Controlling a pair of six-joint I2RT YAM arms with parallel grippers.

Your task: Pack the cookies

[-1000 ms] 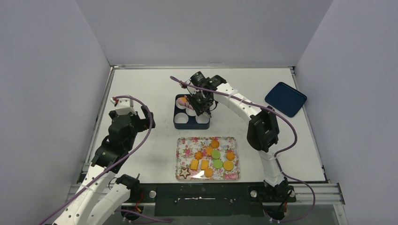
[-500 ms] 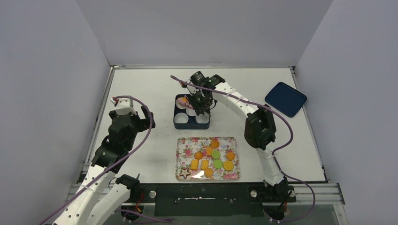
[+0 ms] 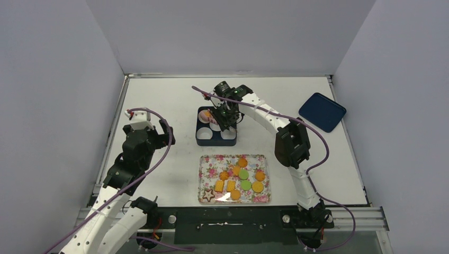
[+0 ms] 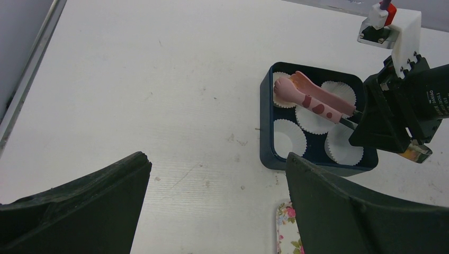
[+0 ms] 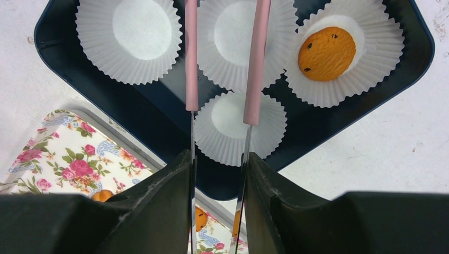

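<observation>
Several cookies, orange and green rounds, orange squares and a dark star, lie on a floral tray. One orange cookie sits in a white paper cup in the dark blue box. My right gripper is shut on pink tongs and holds them over the box; the tong arms stand apart over the cups, and their tips are out of the right wrist view. My left gripper is open and empty above the table left of the box.
The box holds several white paper cups. A dark blue lid lies at the right edge of the table. The floral tray lies just in front of the box.
My right gripper with the tongs has stayed in about the same place over the box. The left arm has not moved.
</observation>
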